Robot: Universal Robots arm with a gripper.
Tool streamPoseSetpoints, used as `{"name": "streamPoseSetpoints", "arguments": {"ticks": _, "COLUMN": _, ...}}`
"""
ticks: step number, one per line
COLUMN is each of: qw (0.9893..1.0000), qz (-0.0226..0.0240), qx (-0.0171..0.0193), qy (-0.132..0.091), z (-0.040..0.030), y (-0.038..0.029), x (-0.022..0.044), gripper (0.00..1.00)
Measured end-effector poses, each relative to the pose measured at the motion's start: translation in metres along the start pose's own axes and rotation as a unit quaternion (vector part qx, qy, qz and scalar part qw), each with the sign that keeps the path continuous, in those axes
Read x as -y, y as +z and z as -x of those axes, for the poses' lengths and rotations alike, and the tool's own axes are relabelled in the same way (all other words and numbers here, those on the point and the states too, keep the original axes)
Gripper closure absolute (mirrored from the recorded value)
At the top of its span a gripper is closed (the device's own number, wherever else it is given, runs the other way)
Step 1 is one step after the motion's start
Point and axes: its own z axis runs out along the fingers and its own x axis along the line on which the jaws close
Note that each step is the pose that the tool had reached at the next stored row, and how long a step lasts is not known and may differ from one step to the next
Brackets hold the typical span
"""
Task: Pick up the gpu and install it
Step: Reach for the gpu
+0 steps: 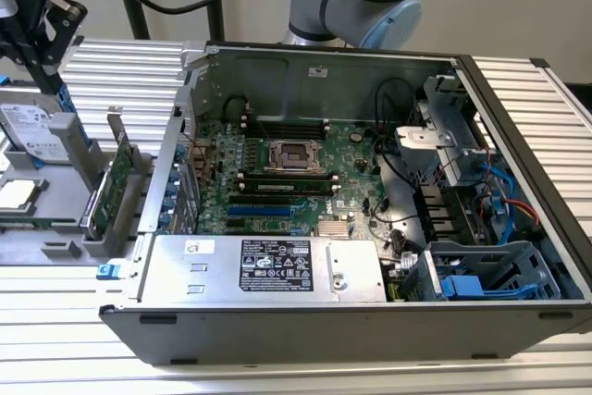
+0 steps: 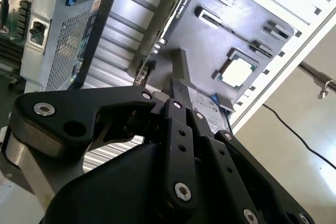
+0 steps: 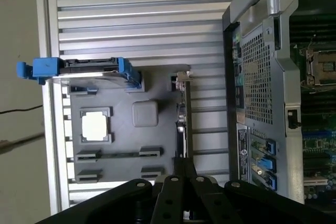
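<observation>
The gpu (image 1: 113, 182) is a thin green card with a silver bracket. It stands on edge in a slot of the grey parts tray (image 1: 55, 249), at the exterior view's left, beside the open computer case (image 1: 305, 330). In both wrist views I see it edge-on (image 3: 182, 121) (image 2: 176, 17). My black gripper (image 1: 42, 60) hangs above the far end of the tray, clear of the card, with its jaws together on nothing. Its fingertips (image 3: 184, 167) line up with the card's edge in the first wrist view. The large green motherboard (image 1: 277, 173) lies inside the case.
The tray also holds a silver hard drive (image 1: 32, 131) with blue rails (image 3: 86, 67) and a processor chip (image 3: 95, 127). A power supply (image 1: 268, 267) fills the case's near side, with drive cages and cables (image 1: 472, 182) at the exterior view's right. The table is ribbed metal (image 1: 120, 71).
</observation>
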Motion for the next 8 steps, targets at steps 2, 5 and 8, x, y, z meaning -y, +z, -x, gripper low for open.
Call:
{"name": "streamPoseSetpoints", "arguments": {"ticks": 2, "qw": 1.0, "qz": 0.0, "qx": 0.0, "qy": 0.0, "z": 0.0002, "y": 0.0, "x": 0.0011, "gripper": 1.0}}
{"name": "streamPoseSetpoints", "arguments": {"ticks": 5, "qw": 1.0, "qz": 0.0, "qx": 0.0, "qy": 0.0, "z": 0.0005, "y": -0.0001, "x": 0.0025, "gripper": 1.0}}
{"name": "streamPoseSetpoints", "arguments": {"ticks": 8, "qw": 1.0, "qz": 0.0, "qx": 0.0, "qy": 0.0, "z": 0.0006, "y": -0.0002, "x": 0.0036, "gripper": 1.0}}
